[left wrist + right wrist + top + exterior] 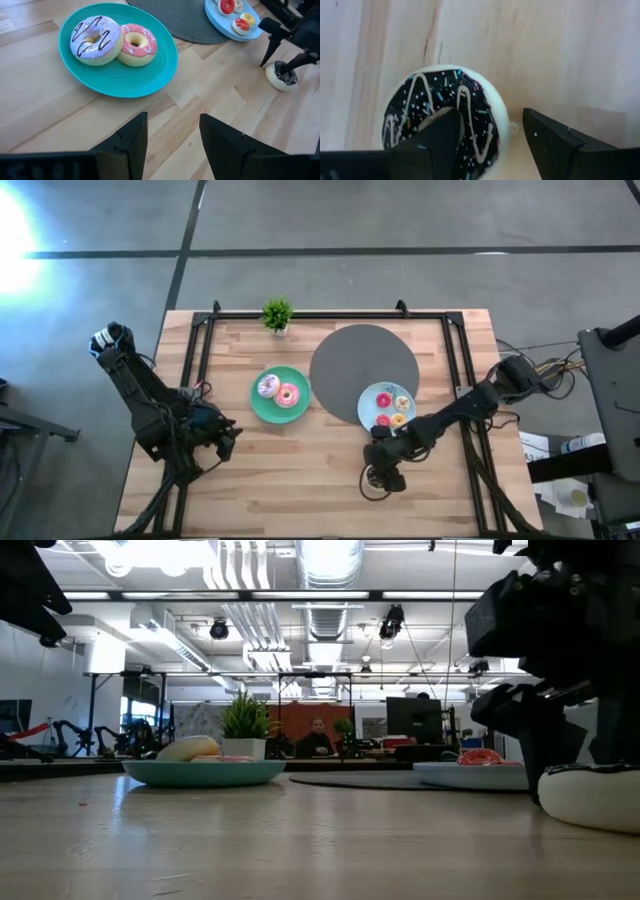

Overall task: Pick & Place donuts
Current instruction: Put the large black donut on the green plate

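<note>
A chocolate donut (415,117) with white zigzag icing and a cream underside lies flat on the bare wood near the table's front, right of centre (280,77). My right gripper (490,117) is open and points down over it, one finger above the hole and the other outside the rim. A lilac-white donut (95,39) and a pink donut (137,44) lie on a teal plate (115,80). Several small donuts (390,405) sit on a pale blue plate (366,410). My left gripper (172,120) hovers open at the table's left, holding nothing. My right gripper comes at the chocolate donut from above, slanting down. One finger (437,135) stands at the hole and the other (550,137) stands outside the cream rim (502,122). Whether either finger touches the donut, I cannot tell. The donut lies flat on the table.
A big grey disc (350,355) lies at the table's far middle, partly under the pale blue plate. A small potted plant (277,313) stands at the far edge. Black rails (195,355) run along the left and right sides. Bare wood shows along the front.
</note>
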